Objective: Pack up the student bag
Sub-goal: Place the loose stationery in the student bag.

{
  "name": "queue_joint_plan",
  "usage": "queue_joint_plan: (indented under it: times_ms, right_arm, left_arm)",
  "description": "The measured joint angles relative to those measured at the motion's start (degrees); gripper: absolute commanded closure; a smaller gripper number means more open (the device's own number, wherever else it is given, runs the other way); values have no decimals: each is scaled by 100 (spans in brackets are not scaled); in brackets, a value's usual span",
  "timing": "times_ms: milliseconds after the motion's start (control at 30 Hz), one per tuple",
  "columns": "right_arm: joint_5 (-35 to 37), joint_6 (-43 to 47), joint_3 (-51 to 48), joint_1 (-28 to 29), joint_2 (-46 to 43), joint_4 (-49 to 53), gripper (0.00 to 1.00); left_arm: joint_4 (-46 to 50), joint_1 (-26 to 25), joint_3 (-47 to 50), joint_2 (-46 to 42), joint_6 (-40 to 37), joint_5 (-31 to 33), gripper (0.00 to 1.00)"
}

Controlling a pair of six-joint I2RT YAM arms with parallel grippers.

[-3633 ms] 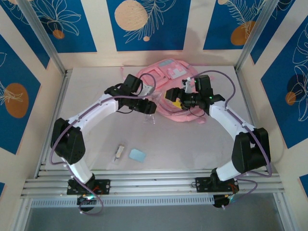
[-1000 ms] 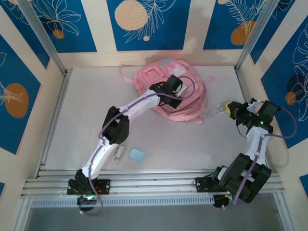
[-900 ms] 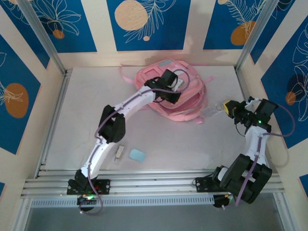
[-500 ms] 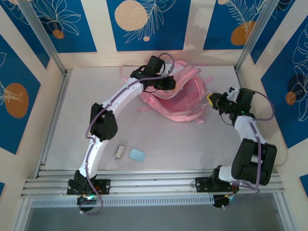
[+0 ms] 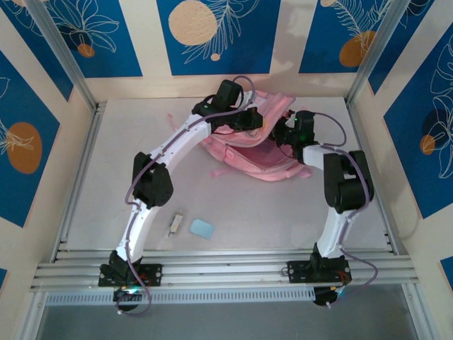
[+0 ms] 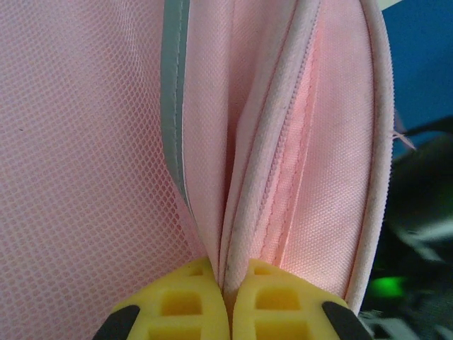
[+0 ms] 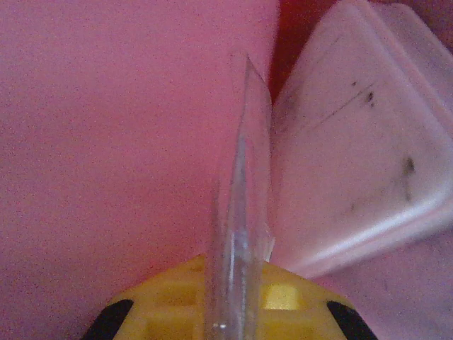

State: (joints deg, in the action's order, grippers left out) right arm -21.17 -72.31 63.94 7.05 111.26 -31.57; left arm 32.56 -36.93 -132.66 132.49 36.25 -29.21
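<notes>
The student bag (image 5: 265,147) lies by the surface's (image 5: 141,177) far edge. The left gripper (image 6: 228,312) pinches its zipped rim (image 6: 272,177), holding the mouth open. The right gripper (image 7: 237,297) clamps a clear flat strip (image 7: 244,177) inside the bag. It is best pushed deep before letting go, with the rim lifted.

We look down on a pale grey table (image 5: 283,212) closed in on three sides by cream walls (image 5: 287,42). The walls carry deep blue panels (image 5: 248,60) with white leaf drawings and orange or peach discs (image 5: 192,21). Slanting metal posts (image 5: 60,53) stand at the two far corners. Ribbed metal rails (image 5: 226,269) run along the table's near edge. The light is even, and we see only soft shadows.
</notes>
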Motion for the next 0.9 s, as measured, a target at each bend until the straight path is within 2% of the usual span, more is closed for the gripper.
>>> queue_joint_plan:
  times_ms: [67, 133, 300, 433, 533, 900]
  right_arm:
    - [70, -83, 337, 146, 435, -22, 98]
    - [109, -160, 638, 280, 752, 4, 91]
    - [140, -164, 730, 306, 695, 111, 54]
    - [262, 105, 503, 205, 157, 745, 37]
    - [339, 452, 197, 20, -472, 1561, 33]
    - [240, 2085, -313, -1126, -2540, 4138, 30]
  left_arm:
    - [-20, -2, 0, 0, 59, -22, 100]
    - [-35, -2, 0, -2, 92, -24, 100]
    - [-57, 4, 2, -76, 94, -20, 100]
    - [-153, 4, 66, -236, 101, -20, 100]
    - [-170, 2, 79, -258, 120, -22, 100]
    - [-170, -17, 179, -258, 118, -24, 100]
